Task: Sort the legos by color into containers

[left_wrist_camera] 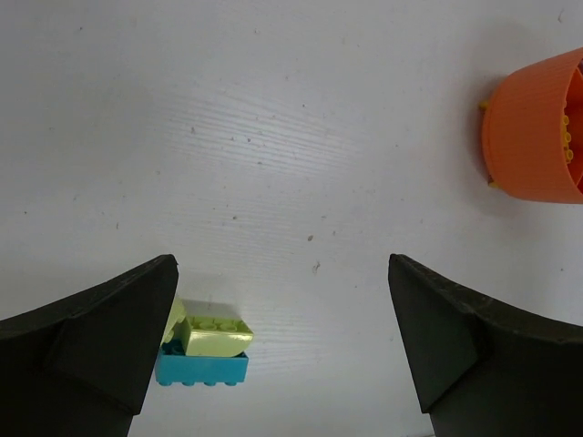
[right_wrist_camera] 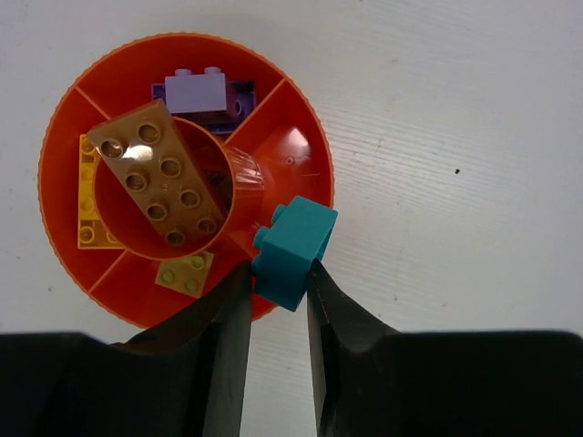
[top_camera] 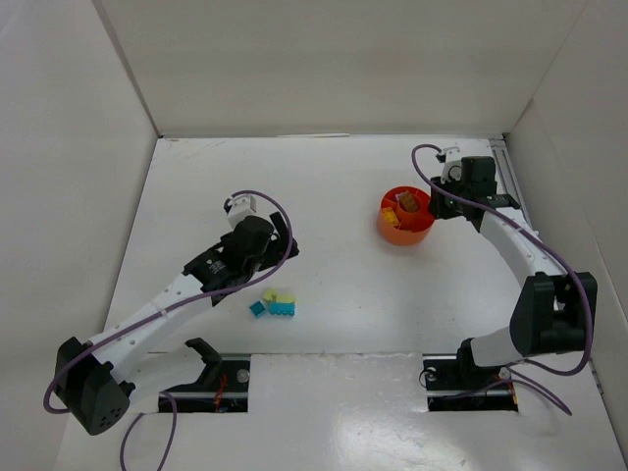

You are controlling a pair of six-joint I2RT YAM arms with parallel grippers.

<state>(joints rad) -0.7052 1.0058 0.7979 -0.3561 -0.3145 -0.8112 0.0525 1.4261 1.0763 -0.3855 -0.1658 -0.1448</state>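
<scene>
The small teal plastic brick (right_wrist_camera: 293,250) is clamped between the right gripper's (right_wrist_camera: 278,273) jaws at the rim of the round orange plastic bowl with dividers (right_wrist_camera: 291,150). The bowl holds a brown studded plate (right_wrist_camera: 159,182) in its centre cup, and a purple brick (right_wrist_camera: 205,91), a yellow-orange plate (right_wrist_camera: 86,205) and a lime tile (right_wrist_camera: 185,270) around it. Well apart on the white table (top_camera: 343,294), the left gripper (left_wrist_camera: 282,273) hangs spread wide and empty beside a pale lime brick (left_wrist_camera: 214,335) lying on a flat teal brick (left_wrist_camera: 202,369).

The bowl (top_camera: 405,218), loose bricks (right_wrist_camera: 168,182) in its compartments, stands at two o'clock on the bench (top_camera: 334,186); stacked legos (top_camera: 278,303) lie at seven o'clock. The right tool (right_wrist_camera: 278,273) has its gripped brick (right_wrist_camera: 296,241) overhanging the bowl's rim.
</scene>
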